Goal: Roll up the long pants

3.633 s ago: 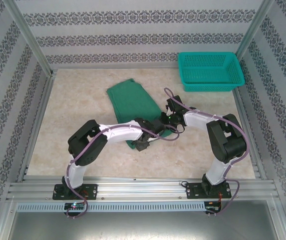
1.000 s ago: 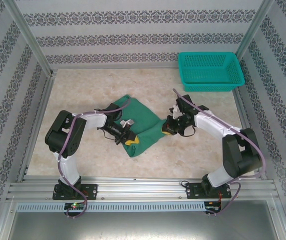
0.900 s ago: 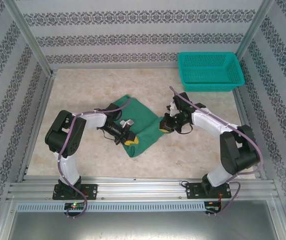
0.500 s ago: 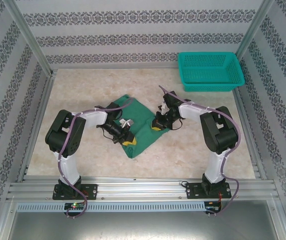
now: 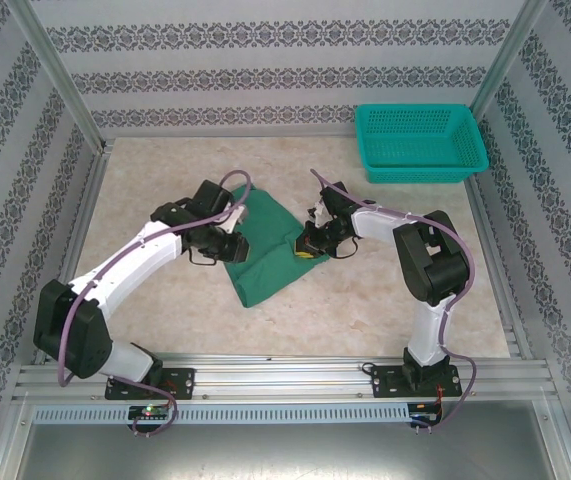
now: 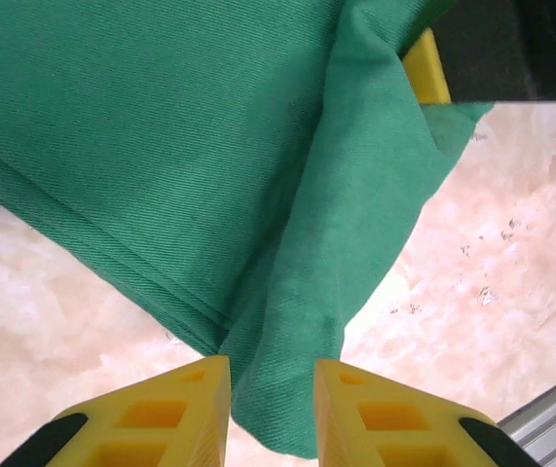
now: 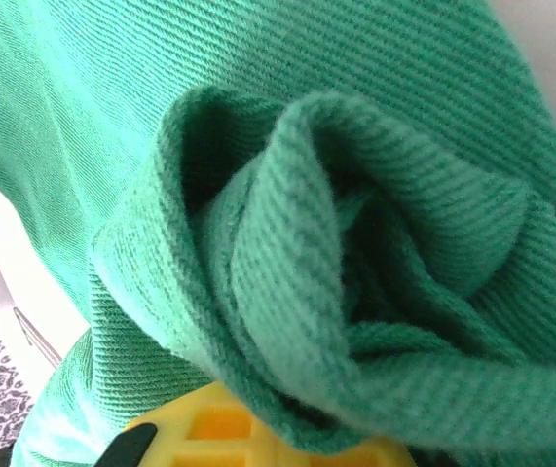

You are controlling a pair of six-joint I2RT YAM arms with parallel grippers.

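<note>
Two pincers | left pincer [image 6: 271, 409] parted, hovering above long pants [image 6: 190, 146] | right pincer [image 5: 310, 246] clamping rolled pants edge

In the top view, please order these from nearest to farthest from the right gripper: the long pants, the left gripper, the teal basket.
1. The long pants: touching the right gripper, on its left.
2. The left gripper: across the pants, further left.
3. The teal basket: far right corner of the table.

Bare table [image 5: 145, 180] left of the long pants [image 5: 265, 255] (basket [image 5: 420, 145] blocks, seemingly, far-right corner).
</note>
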